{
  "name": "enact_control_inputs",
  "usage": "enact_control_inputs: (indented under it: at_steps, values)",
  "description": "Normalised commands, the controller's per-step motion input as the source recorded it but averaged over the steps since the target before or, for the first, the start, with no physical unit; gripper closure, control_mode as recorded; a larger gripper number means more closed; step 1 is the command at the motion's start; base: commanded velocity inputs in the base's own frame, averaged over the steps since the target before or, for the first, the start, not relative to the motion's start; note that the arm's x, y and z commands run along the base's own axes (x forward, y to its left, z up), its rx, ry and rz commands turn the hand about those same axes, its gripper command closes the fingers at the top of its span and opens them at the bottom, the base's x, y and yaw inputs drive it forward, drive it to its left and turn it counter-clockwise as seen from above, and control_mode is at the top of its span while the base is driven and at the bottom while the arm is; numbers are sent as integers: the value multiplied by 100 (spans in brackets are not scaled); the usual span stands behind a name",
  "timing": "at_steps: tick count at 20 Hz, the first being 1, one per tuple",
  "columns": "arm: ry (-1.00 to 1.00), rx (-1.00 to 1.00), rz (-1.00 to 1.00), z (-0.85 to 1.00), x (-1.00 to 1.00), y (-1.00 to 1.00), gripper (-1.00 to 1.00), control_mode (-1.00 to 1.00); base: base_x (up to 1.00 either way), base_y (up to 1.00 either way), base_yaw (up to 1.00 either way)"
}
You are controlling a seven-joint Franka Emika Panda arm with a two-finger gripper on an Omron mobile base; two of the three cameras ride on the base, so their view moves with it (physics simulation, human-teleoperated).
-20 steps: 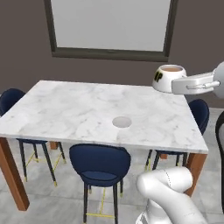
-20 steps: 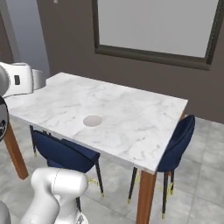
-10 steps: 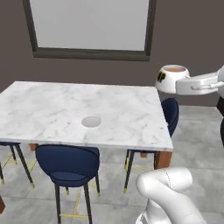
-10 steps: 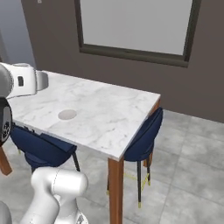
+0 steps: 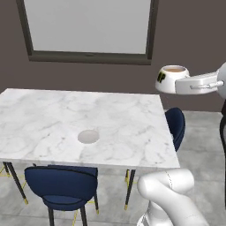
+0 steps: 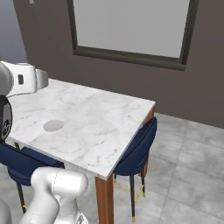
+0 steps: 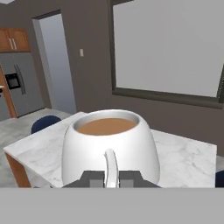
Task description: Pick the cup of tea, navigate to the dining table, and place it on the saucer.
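Both base cameras look down from behind at the same table (image 5: 123,132), from opposite sides; the hand camera sits close, level.

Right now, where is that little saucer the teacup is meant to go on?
The saucer lies on the dining table, near its front edge above a blue chair, well left of the raised cup of tea.

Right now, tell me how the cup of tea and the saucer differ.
The cup of tea is held in the air by the gripper, off past the dining table's right edge; the saucer lies on the marble top. The cup is deep, rounded and full of brown tea; the saucer is flat and empty. The cup has a dark mark on its side; the saucer is plain. Both are pale and round.
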Motion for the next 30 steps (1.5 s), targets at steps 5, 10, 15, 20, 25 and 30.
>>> enact_control_inputs:
  at_steps: [5, 10, 15, 20, 25, 30]
  values:
    - [0, 0, 0, 0, 0, 0, 100, 100, 71, 0, 1]
    - [0, 0, 0, 0, 0, 0, 100, 100, 0, 0, 0]
    - [0, 0, 0, 0, 0, 0, 100, 100, 0, 0, 0]
    - [0, 0, 0, 0, 0, 0, 100, 100, 0, 0, 0]
    - [0, 0, 0, 0, 0, 0, 100, 100, 0, 0, 0]
    - [0, 0, 1, 0, 50, 0, 100, -100, 0, 0, 0]
